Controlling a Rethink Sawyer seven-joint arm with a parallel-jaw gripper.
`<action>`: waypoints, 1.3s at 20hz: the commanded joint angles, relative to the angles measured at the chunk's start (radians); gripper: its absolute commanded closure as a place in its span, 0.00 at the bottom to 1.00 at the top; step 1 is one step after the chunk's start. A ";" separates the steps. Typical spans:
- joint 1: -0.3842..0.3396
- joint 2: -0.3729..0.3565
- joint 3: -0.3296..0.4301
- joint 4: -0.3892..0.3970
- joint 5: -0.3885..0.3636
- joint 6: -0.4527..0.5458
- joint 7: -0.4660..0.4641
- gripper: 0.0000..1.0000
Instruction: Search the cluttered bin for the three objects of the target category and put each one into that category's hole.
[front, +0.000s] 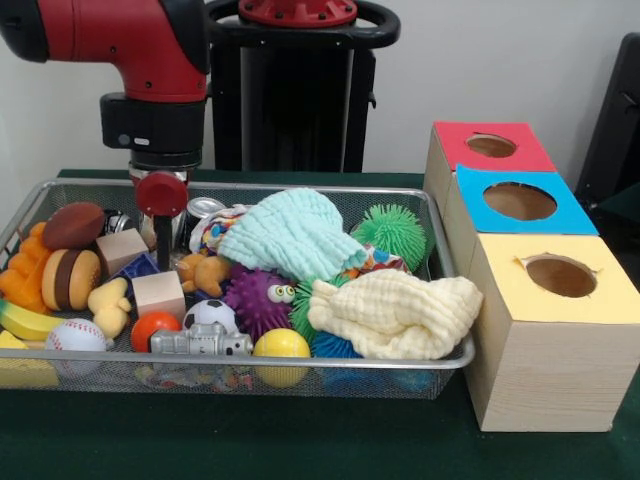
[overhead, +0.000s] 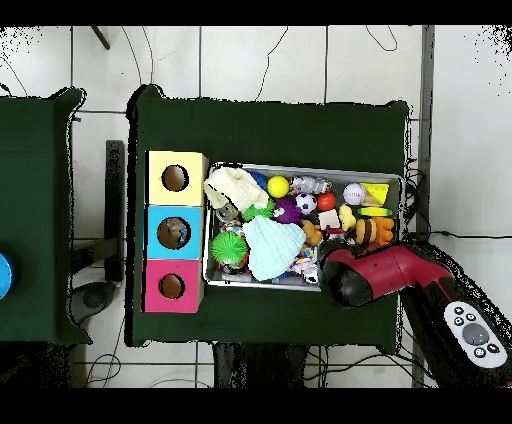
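The wire-mesh bin (front: 300, 372) lies on the green table, full of toys; it also shows in the overhead view (overhead: 300, 166). The hole (front: 491, 146) in the red-topped box is at the far right, and shows in the overhead view (overhead: 171, 286) too. My gripper (front: 162, 245) hangs inside the bin's far left part, behind a wooden cube (front: 124, 250) and next to a metal can (front: 203, 210). In the overhead view the red arm (overhead: 375, 272) covers the gripper. Nothing shows held in it.
A teal cloth (front: 290, 235) and a pale yellow cloth (front: 395, 315) cover toys in the bin's middle and right. A brown football (front: 73, 225), burger (front: 70, 278), purple spiky ball (front: 258, 298) and yellow ball (front: 281, 345) lie around. Blue-topped (front: 520, 201) and yellow-topped (front: 560, 276) holes stand nearer.
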 joint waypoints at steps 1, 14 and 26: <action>0.036 0.012 -0.085 -0.112 -0.059 0.080 0.043 0.00; 0.044 0.070 -0.135 -0.148 0.029 0.222 -0.037 0.00; 0.019 0.085 -0.132 -0.137 0.092 0.272 -0.050 0.00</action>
